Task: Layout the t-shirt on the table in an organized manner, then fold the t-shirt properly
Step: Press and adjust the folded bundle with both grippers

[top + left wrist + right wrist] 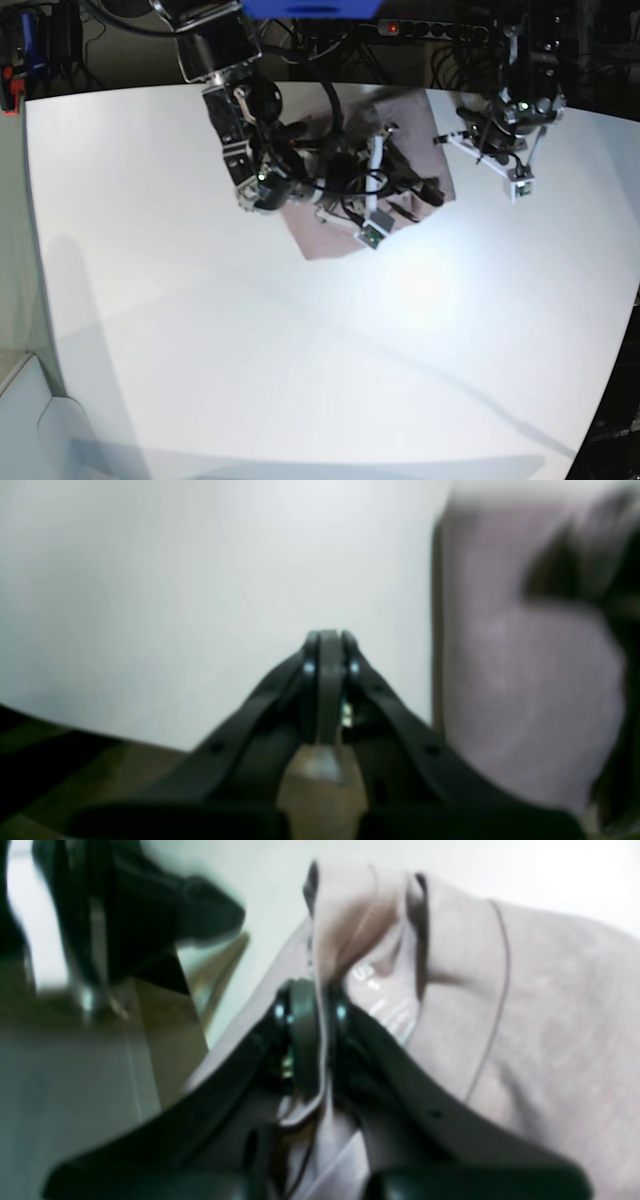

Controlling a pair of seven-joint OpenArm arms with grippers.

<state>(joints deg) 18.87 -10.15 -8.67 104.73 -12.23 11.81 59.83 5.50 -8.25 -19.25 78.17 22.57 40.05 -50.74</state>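
Gripping cloth, right wrist view: right gripper pinches a fold of the dusty mauve-pink cotton t-shirt beside its collar label.
Left wrist view: left gripper fully closed, empty, over the white matte table.
Base view: t-shirt bunched at the table's far middle, under the right arm.

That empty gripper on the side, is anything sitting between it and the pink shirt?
Nothing visible does. The left gripper is shut and empty above bare white table, and only open tabletop lies between it and the t-shirt. The right gripper is already clamped on the shirt's cloth.
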